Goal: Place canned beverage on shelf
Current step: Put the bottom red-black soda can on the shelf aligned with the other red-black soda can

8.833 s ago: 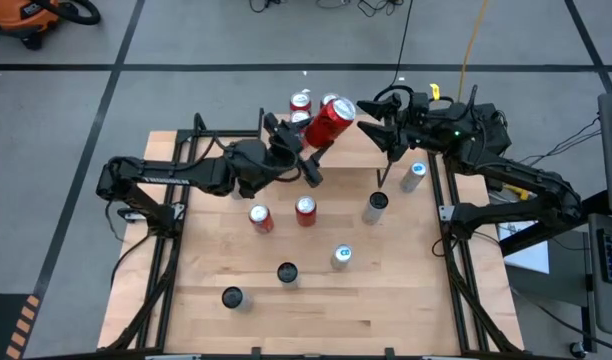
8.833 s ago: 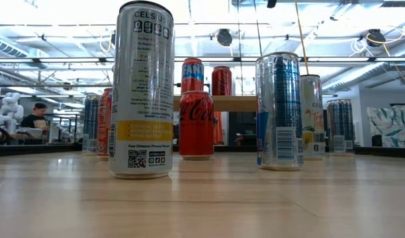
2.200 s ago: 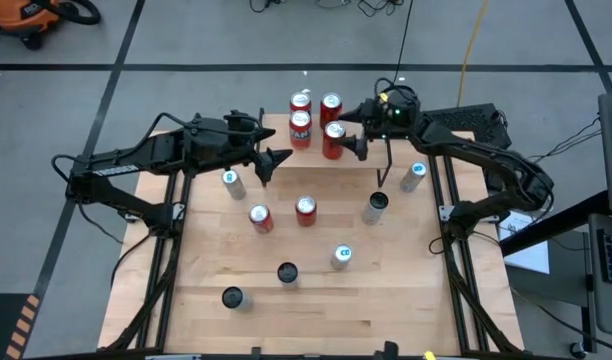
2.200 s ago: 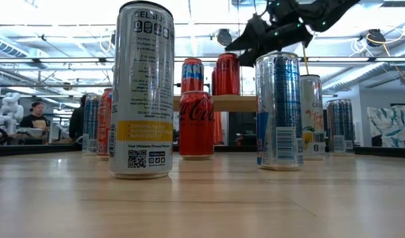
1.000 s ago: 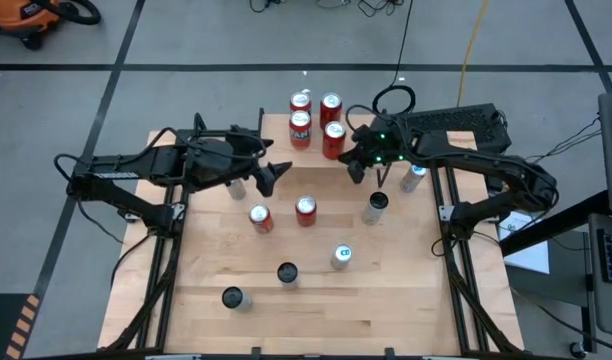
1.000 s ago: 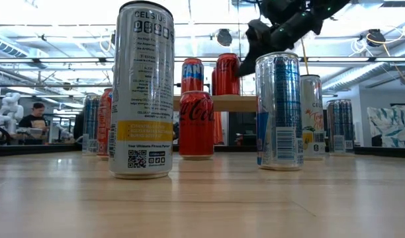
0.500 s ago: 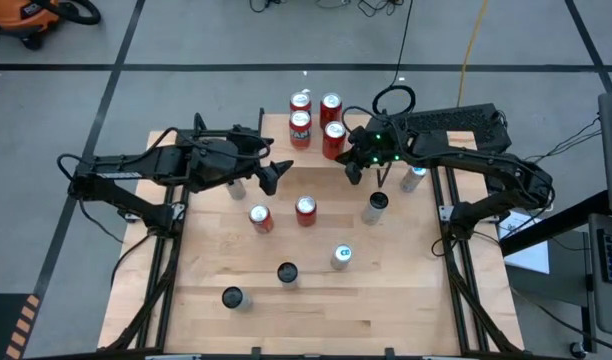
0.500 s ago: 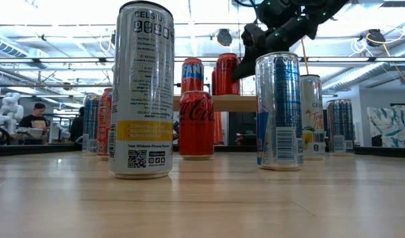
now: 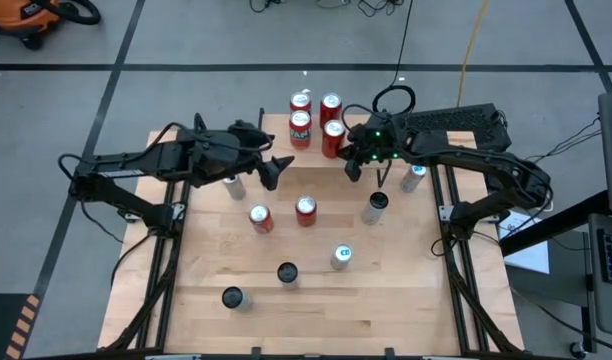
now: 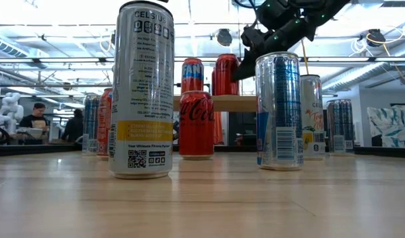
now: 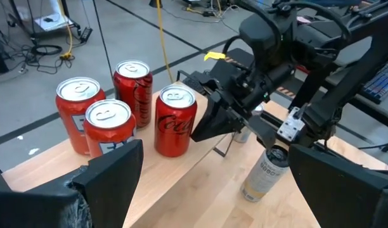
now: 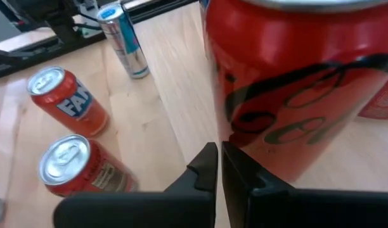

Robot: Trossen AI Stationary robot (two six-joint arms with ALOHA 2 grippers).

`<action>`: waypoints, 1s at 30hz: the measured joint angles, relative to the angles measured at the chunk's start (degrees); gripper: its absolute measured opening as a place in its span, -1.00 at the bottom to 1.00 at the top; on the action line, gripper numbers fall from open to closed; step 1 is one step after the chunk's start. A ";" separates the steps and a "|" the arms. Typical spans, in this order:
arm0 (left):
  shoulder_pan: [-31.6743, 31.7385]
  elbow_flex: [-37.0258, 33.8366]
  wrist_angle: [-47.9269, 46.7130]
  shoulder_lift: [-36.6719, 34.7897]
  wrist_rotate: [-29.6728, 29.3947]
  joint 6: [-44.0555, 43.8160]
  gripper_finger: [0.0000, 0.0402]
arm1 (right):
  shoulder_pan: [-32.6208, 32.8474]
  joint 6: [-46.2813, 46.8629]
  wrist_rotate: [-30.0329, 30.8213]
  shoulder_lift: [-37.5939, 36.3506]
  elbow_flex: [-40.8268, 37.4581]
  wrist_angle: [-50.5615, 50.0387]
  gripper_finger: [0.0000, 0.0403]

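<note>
**Step in hand.** Placement stage, judged still at the nudging into place of one Coca-Cola can [image 9: 334, 135], standing upright on the shelf [image 10: 249, 103] at the far edge of the table [image 9: 316, 310], at the shelf corner nearest the right arm. Right end effector [image 9: 354, 166] just beside that can on its table side, raised above the table, fingers pressed together and gripping nothing. Left end effector [image 9: 273, 170] over the table, near a slim silver can [image 9: 231, 185], fingers spread wide and empty.

**Next move, as judged.** Pushing the Coca-Cola can further back on the shelf with the closed right end effector. Then a descent by the spread left end effector around the nearby slim silver can, followed by a lift high enough to pass the shelf edge. Free room on the shelf looks scant, so careful placing beside the cans already there is called for.

**Count.**
- Shelf: one, bearing four red cans in two rows of two.
- Table: eight upright cans, well apart. Two are red, near the middle, and six are slim, silver, grey or blue; one slim can [image 10: 141, 89] is marked Celsius.
- Arms: two, one end effector each.
</note>
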 joint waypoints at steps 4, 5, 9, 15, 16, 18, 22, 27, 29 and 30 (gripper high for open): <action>1.19 0.00 0.03 0.21 0.40 0.01 0.97 | -0.02 -1.04 1.16 1.10 0.00 1.13 -1.00; 1.48 0.00 0.11 0.20 0.51 0.01 0.97 | -0.03 -1.06 1.47 1.37 0.00 1.54 -1.00; 2.22 0.00 0.17 0.19 1.89 0.02 0.97 | -0.85 -1.22 1.55 2.38 0.00 2.79 -1.00; 2.21 0.00 0.04 0.19 2.11 -0.04 0.97 | -2.13 -2.04 1.42 1.10 0.00 0.53 -1.00; 2.21 0.00 0.05 0.19 2.11 -0.04 0.97 | -2.52 -2.78 1.42 0.74 0.00 0.65 -1.00; 2.21 0.00 0.04 0.19 2.11 -0.04 0.97 | -3.44 -4.23 1.40 0.31 0.00 0.52 -1.00; 2.21 0.00 -0.07 0.19 2.11 -0.04 0.97 | -5.23 -4.19 1.44 0.24 0.00 0.58 -1.00; 2.21 0.00 -0.27 0.19 2.11 0.05 0.97 | -5.66 -3.97 1.41 0.24 -0.02 2.28 -1.00; 2.21 0.00 -0.31 0.19 2.11 0.09 0.97 | -5.64 -3.93 1.27 0.24 -0.02 3.28 -1.00; 2.21 0.00 -0.32 0.19 2.11 0.09 0.97 | -5.62 -3.66 1.21 0.22 -0.02 3.31 -1.00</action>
